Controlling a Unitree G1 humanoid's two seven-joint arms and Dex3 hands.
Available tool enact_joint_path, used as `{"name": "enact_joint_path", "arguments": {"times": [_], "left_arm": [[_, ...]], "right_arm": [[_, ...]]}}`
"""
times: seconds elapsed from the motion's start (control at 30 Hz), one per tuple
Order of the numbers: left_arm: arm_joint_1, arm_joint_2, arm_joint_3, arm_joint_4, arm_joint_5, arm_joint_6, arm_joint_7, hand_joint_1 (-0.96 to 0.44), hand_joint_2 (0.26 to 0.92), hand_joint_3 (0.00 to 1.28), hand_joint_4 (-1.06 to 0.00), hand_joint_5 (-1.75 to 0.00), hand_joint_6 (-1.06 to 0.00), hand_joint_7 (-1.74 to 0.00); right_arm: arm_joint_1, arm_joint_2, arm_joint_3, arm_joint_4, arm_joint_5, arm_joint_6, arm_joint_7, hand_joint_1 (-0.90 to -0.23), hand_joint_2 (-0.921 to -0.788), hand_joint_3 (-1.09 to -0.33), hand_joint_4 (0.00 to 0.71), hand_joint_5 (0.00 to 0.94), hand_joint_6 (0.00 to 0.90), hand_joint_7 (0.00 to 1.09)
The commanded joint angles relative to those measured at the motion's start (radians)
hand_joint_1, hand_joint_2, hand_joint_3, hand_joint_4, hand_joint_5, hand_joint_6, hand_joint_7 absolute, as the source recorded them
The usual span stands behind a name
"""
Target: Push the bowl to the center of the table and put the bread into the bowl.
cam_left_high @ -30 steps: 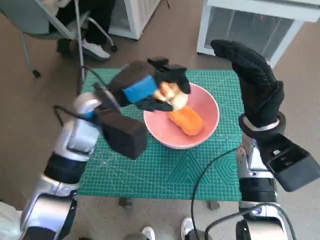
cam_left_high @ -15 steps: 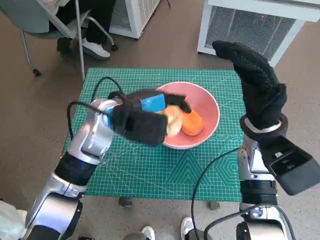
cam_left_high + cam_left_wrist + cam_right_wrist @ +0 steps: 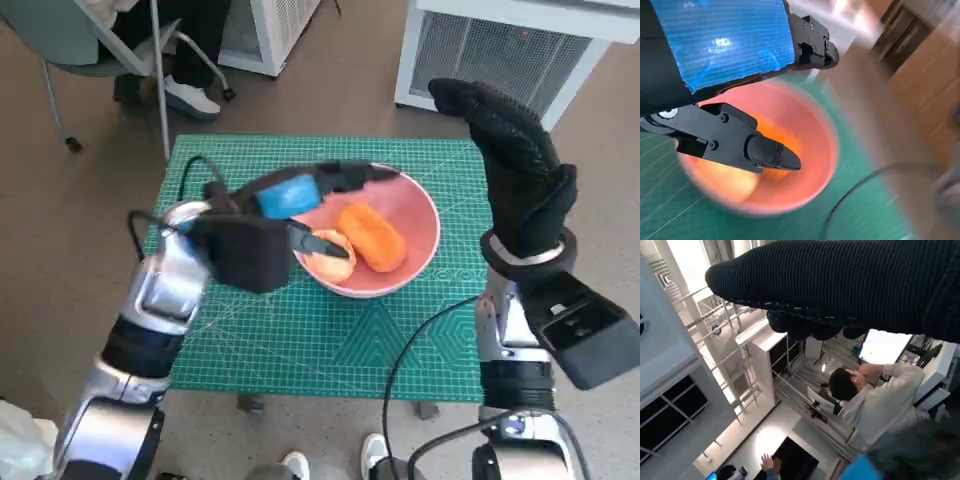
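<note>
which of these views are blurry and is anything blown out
Left wrist view: motion-smeared, the pink bowl and the background streaked, the left hand sharp. Head view: sharp with wide-angle bending. Right wrist view: in focus, bright windows blown out behind the dark right hand.

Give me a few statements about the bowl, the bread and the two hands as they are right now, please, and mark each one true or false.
1. The pink bowl sits on the green mat. True.
2. The bowl holds nothing. False: an orange bread and a paler bread lie in it.
3. The left hand grips a bread. False: its fingers are apart over the bowl, holding nothing.
4. The right hand is raised beside the table, off the bowl. True.
</note>
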Motion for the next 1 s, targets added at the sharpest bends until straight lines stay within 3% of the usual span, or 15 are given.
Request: {"name": "enact_joint_path", "arguments": {"times": [0.03,0.37,0.6,1.0], "left_arm": [[0.046,-0.044,0.089,0.000,-0.073,-0.135,0.114,-0.44,0.918,0.08,-0.24,-0.02,-0.29,-0.10],[0.123,-0.166,0.205,0.027,-0.165,-0.404,0.326,-0.60,0.921,0.37,-0.30,-0.03,-0.31,-0.13],[0.148,-0.183,0.222,0.014,-0.208,-0.446,0.347,-0.59,0.921,0.41,-0.29,-0.01,-0.31,-0.12],[0.173,-0.196,0.212,-0.016,-0.249,-0.457,0.337,-0.59,0.921,0.40,-0.27,0.00,-0.30,-0.10]], "right_arm": [[0.004,0.000,-0.005,0.005,0.001,0.011,-0.008,-0.540,-0.921,-0.831,-0.001,0.439,-0.001,0.54],[-0.023,0.007,-0.004,0.005,-0.009,0.013,-0.029,-0.542,-0.921,-0.797,0.035,0.418,-0.001,0.55],[-0.045,0.007,0.000,0.008,-0.017,0.015,-0.039,-0.544,-0.921,-0.780,0.096,0.317,-0.001,0.57],[-0.062,0.011,0.010,0.013,-0.041,0.013,-0.054,-0.547,-0.921,-0.774,0.121,0.273,-0.001,0.60]]}}
